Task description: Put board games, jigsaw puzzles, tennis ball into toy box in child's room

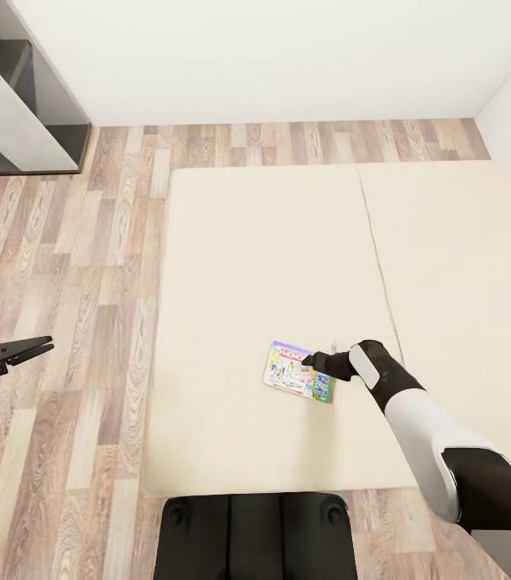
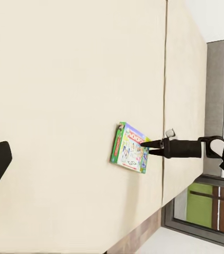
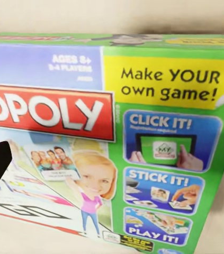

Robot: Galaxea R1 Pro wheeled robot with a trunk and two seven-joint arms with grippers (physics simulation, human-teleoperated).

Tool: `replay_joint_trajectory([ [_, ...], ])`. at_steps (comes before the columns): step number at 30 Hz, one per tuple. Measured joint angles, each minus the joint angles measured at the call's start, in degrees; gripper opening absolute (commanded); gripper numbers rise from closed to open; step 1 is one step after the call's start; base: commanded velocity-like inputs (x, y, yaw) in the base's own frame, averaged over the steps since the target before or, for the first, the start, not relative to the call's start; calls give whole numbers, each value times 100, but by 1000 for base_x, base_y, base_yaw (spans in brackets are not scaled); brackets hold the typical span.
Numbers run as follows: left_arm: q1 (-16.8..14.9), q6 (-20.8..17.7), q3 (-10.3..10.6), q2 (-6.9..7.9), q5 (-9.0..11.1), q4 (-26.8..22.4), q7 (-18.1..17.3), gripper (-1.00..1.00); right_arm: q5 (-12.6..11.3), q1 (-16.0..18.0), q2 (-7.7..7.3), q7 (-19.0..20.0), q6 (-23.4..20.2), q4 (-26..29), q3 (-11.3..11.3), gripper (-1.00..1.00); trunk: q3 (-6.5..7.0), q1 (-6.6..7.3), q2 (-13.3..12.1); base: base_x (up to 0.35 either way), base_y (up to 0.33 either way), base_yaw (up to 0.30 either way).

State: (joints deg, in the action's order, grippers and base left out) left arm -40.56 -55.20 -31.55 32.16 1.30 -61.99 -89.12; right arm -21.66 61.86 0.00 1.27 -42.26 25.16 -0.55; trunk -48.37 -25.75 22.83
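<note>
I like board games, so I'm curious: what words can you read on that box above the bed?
All on the board game:
"OPOLY" on a red banner, its start cut off
"AGES 8+"
"Make YOUR own game!"
"CLICK IT!"
"STICK IT!"
"PLAY IT!"
The player-count line and other small print are too blurred to read.

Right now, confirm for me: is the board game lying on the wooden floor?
No. In the head view the board game is held above the beige bed, in the right gripper.

Wood-plank floor (image 1: 78, 322) ran under plain white walls (image 1: 272, 56); a grey shelving unit (image 1: 14, 97) stood at upper left of the frame.
</note>
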Motion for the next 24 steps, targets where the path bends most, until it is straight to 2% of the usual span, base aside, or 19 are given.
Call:
replay_joint_trajectory([
  [7, 3, 2, 4, 0, 0, 2, 0, 100, -2, 0, 0, 0, -1, 0, 0, 100, 0, 0, 0, 0, 108, 0],
  [24, 2, 0, 18, 0, 1, 2, 2, 100, 0, 0, 0, 0, 0, 1, 1, 100, 0, 0, 0, 0, 7, 0],
])
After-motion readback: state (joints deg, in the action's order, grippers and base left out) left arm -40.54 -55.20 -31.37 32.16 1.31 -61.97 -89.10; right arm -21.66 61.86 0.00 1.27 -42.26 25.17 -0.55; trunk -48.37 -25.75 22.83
